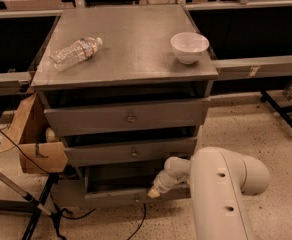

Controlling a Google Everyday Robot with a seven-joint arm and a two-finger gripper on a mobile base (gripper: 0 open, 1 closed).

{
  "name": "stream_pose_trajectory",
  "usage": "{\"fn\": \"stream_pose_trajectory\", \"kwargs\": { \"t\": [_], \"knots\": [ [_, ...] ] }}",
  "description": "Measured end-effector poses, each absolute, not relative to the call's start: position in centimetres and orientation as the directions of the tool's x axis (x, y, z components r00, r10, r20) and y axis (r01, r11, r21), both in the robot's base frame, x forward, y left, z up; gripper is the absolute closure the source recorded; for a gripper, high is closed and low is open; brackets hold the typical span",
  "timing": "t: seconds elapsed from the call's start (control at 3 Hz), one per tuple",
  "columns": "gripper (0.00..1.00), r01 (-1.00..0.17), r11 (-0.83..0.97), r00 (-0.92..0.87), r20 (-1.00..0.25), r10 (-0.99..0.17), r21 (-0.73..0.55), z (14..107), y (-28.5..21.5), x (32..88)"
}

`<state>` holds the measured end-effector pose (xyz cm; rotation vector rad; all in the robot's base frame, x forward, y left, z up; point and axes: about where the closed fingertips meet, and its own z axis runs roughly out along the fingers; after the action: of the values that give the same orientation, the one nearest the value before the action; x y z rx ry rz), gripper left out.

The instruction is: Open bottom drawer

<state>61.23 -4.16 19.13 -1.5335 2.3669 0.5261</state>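
Filling the lower right of the camera view, the robot's white arm (221, 194) bent leftward toward the foot of a grey cabinet (126, 49). The gripper (152, 192) sat low at the cabinet's front, its pale tip at the upper edge of the bottom drawer (106, 198), right of the drawer's middle. Whether it was open, closed or holding anything could not be told; the tip looked to be touching the drawer's front, or just beside it.

The bottom drawer was the lowest of three, close to the floor. Its front panel stood out from the cabinet, and a dark hollow showed behind and above it. Its knob was too dim to make out clearly. Above it were the middle drawer (134, 153) and the top drawer (130, 118), each with a small round knob at the centre and a dark gap over its front.

On the cabinet's top a clear plastic water bottle (75, 53) lay on its side toward the left, and a white bowl (189, 47) stood upright near the right edge, well apart from the bottle. A cardboard box (36, 144) leaned against the cabinet's left side. A black cable (138, 223) trailed across the speckled floor below the bottom drawer.
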Motion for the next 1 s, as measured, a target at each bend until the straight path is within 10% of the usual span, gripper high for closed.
{"fn": "stream_pose_trajectory", "kwargs": {
  "t": [0.33,1.0],
  "knots": [
    [1.0,-0.915,0.381,-0.4,-0.4,-0.825,0.128,19.4,-5.2,61.7],
    [0.58,-0.915,0.373,-0.403,-0.371,-0.836,0.154,18.7,-5.4,59.5]
  ]
}}
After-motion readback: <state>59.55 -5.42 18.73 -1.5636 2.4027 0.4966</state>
